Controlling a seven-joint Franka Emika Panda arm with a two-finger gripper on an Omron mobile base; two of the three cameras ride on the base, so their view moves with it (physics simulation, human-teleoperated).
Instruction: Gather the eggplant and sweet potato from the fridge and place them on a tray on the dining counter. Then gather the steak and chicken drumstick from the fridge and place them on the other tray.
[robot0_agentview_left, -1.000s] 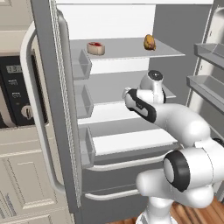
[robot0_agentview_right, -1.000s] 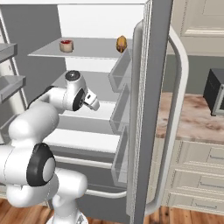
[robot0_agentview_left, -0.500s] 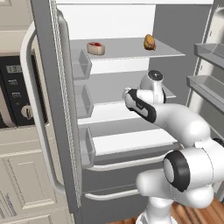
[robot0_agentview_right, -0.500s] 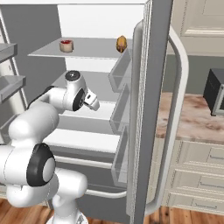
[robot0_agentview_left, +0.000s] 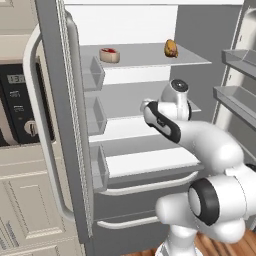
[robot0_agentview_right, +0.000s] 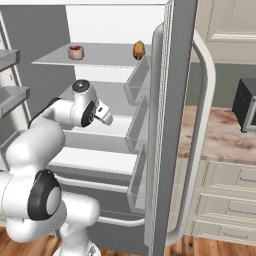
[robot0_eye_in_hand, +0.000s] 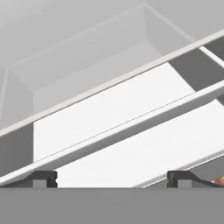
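**Gripper spread inside the fridge, meat on the top shelf**

My gripper (robot0_eye_in_hand: 112, 177) was spread wide and held nothing, its fingertips (robot0_eye_in_hand: 43, 177) far apart in the hand view, looking onto bare white shelves. I had the fridge (robot0_agentview_left: 55, 125) standing open, both doors swung out, with the arm reaching in at the middle shelf. To the right of the fridge I saw the kitchen counter (robot0_agentview_right: 220, 135). On the top shelf (robot0_agentview_left: 145, 57) sat the steak (robot0_agentview_left: 109, 54) at left and the chicken drumstick (robot0_agentview_left: 171, 48) at right, well apart, both above the gripper.
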